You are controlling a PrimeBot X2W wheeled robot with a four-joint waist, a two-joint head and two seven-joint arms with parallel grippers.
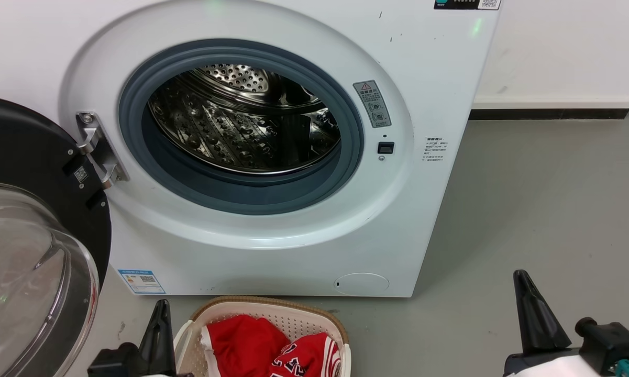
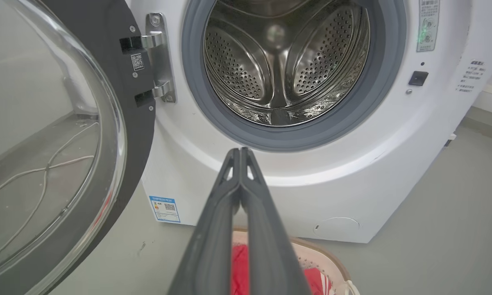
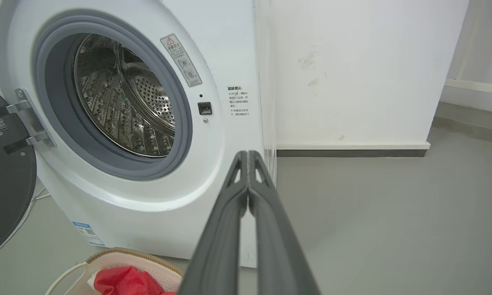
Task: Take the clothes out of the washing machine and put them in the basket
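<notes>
White front-loader washing machine [image 1: 272, 251] sits dead ahead of both grippers. Its black-framed glass door [image 1: 31, 251] hangs wide open just out to the left of the left gripper [image 2: 240, 152].

The steel drum [image 1: 241, 125], up and ahead of that gripper, looks bare to me. Nothing red in there from any angle, though the front lip behind the grey rubber ring [image 1: 188, 178] is partly hidden from the head view.

The cream basket [image 1: 272, 306] sits on the floor [image 1: 529, 209] right under and a touch to the right of the left gripper, well apart from the right gripper [image 3: 248, 153]. The red clothes [image 1: 251, 343] are piled inside it, with the numbered jersey [image 1: 309, 353] on the side nearer the right gripper.

Both grippers have their fingers [image 2: 221, 196] pressed together with nothing between them.

So I'd call this basically finished, and the step in hand is the last check. To do it right, point the left wrist low into the drum so that hidden lip gets looked at. Keep the left gripper off the door, and don't clip the basket rim when backing away.
</notes>
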